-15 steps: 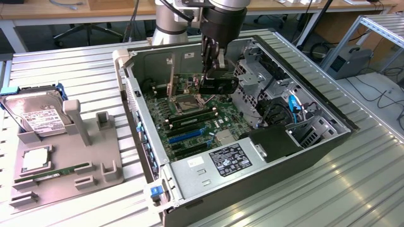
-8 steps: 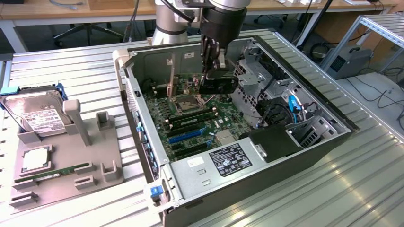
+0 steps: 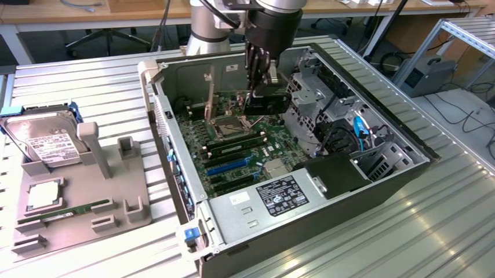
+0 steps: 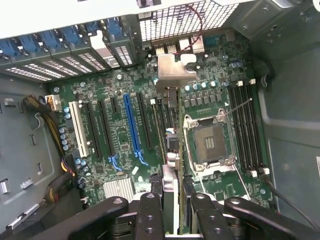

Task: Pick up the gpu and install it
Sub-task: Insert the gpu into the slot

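Black jaws: gripper clenched on the gpu, fingers pressed to both faces of the card.
Gpu position: held edge-on inside the open computer case, above the motherboard, silvery bracket toward the case's rear wall.
Contact: cannot tell whether the card touches a slot.
Slots: blue slot and white slot unoccupied, beside the card.
Table: hard drive and RAM stick rest in the grey holder near the exterior view's left edge.
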`<state>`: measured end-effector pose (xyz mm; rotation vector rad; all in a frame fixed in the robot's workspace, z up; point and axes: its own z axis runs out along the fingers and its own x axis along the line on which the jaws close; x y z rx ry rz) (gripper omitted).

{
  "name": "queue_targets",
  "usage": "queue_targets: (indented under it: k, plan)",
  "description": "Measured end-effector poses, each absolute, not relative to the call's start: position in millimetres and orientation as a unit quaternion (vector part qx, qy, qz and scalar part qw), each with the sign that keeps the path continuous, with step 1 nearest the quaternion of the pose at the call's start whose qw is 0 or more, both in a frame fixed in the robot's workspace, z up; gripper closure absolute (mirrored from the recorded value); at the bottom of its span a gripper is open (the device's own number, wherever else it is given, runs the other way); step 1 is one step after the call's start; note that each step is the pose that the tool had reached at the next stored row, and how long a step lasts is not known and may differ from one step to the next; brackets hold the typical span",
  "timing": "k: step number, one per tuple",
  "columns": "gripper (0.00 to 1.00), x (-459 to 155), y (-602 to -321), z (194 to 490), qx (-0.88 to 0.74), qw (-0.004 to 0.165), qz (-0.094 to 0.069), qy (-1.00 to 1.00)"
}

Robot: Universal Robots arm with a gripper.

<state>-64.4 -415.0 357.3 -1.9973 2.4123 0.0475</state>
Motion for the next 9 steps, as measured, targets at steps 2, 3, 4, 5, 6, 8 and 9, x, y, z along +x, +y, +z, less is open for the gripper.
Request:
queue_targets:
  k: [2,3,4,5,6,8,9]
  plan:
    - [0.73,-64.5,-415.0,357.3,-0.64,0.005,0.015,0.768]
    - [0.73,-64.4,-415.0,357.3,-0.641,0.005,0.015,0.767]
    - [0.73,-64.4,-415.0,357.3,-0.642,0.005,0.015,0.767]
    - [0.73,-64.5,-415.0,357.3,-0.643,0.005,0.015,0.766]
    - [0.73,-64.5,-415.0,357.3,-0.644,0.005,0.015,0.765]
    - [0.73,-64.4,-415.0,357.3,-0.646,0.005,0.015,0.764]
    - [0.73,-64.4,-415.0,357.3,-0.646,0.004,0.015,0.763]
